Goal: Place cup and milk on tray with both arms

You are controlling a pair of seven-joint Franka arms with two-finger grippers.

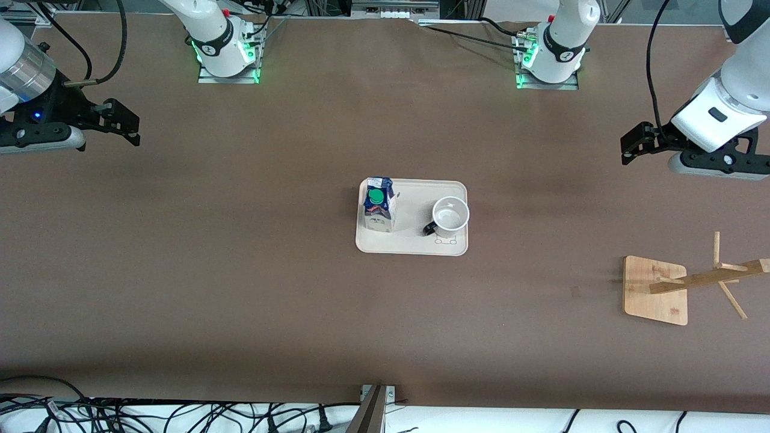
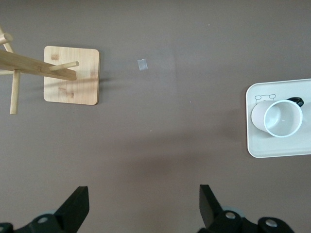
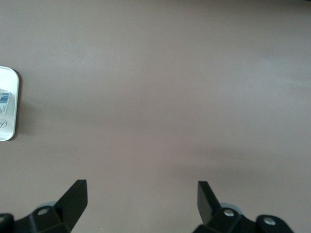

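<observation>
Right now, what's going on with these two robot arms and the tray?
Nothing is being handled at this moment. The cup and the milk both stand upright on the tray in the middle of the table, apart from each other. The left hand hangs open over bare table at its own end, and the right hand hangs open over its end. A wooden rack sits toward the left arm's end, nearer the front camera than the tray. The placing looks done.

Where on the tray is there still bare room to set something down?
The tray has a bare strip between the milk and the cup, plus its edge nearest the front camera. Its two ends are crowded.
</observation>
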